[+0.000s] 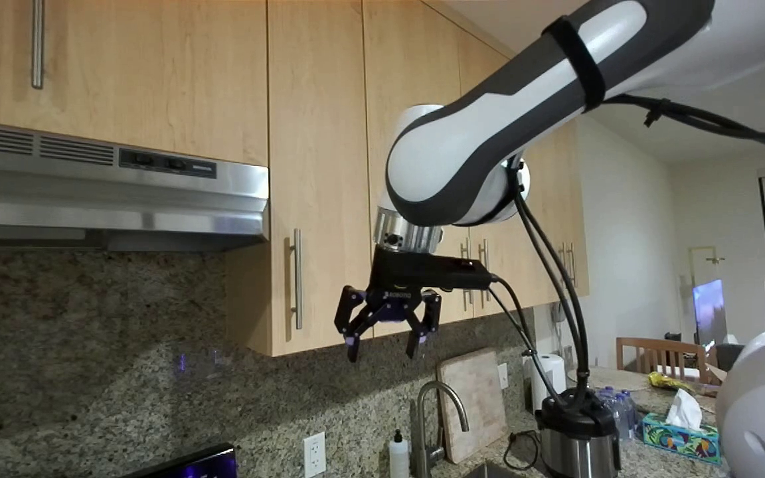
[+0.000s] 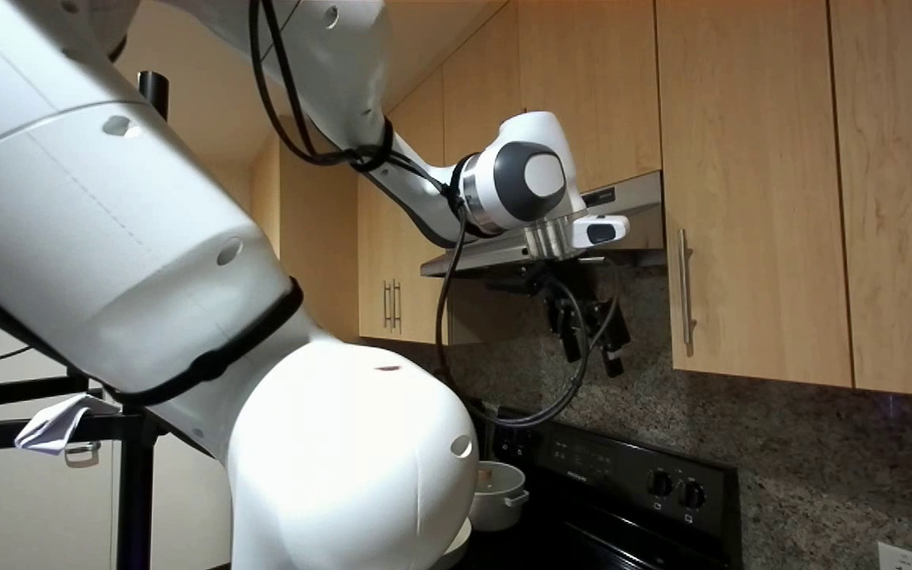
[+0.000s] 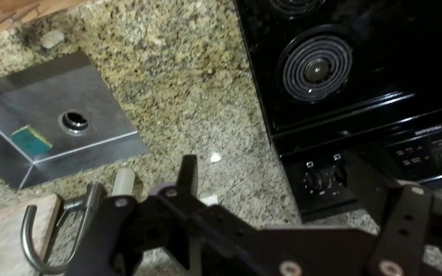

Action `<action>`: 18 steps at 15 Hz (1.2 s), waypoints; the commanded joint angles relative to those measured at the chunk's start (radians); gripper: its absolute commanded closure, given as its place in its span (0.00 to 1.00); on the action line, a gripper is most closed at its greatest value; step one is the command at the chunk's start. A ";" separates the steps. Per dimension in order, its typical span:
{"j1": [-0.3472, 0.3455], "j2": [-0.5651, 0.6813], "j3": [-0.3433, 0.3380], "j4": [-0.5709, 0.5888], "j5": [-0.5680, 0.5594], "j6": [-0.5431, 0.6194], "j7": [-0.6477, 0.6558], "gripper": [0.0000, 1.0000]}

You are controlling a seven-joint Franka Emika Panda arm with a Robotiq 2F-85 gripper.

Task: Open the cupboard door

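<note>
Since the cupboard door [image 1: 319, 172] looks fully closed, flush with the neighbouring wood door [image 1: 409, 60], it's all about the grab at this point. It's the tall narrow light-wood one just right of the range hood [image 1: 110, 200] in both exterior views. The Robotiq gripper [image 1: 383, 348] hangs out in front, not touching it, fingers [image 1: 352, 348] spread wide, pointing down, nothing between them. I'd go for the slim vertical bar handle [image 1: 298, 279], low by the left edge: one finger each side, around mid-length. That probably means tipping the fingers up toward the door first. My guess is it handles like a stiff, fairly light slab, likely hinged on the right, so pull in an arc rather than straight back. The bar looks like smooth metal, so a loose grip could slide along it; pinch it firmly. Nothing seems fragile, imo.
</note>
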 commanded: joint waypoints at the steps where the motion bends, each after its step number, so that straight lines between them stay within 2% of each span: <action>1: -0.091 -0.013 0.048 -0.021 -0.111 0.155 0.056 0.00; 7: -0.180 0.029 0.141 0.012 -0.194 0.372 0.084 0.00; 11: -0.297 0.064 0.284 0.068 -0.239 0.448 0.194 0.00; 13: -0.400 0.074 0.390 0.121 -0.305 0.448 0.286 0.00; 16: -0.536 0.093 0.518 0.231 -0.377 0.364 0.395 0.00; 17: -0.548 0.111 0.535 0.266 -0.380 0.320 0.405 0.00; 18: -0.532 0.143 0.535 0.299 -0.365 0.270 0.402 0.00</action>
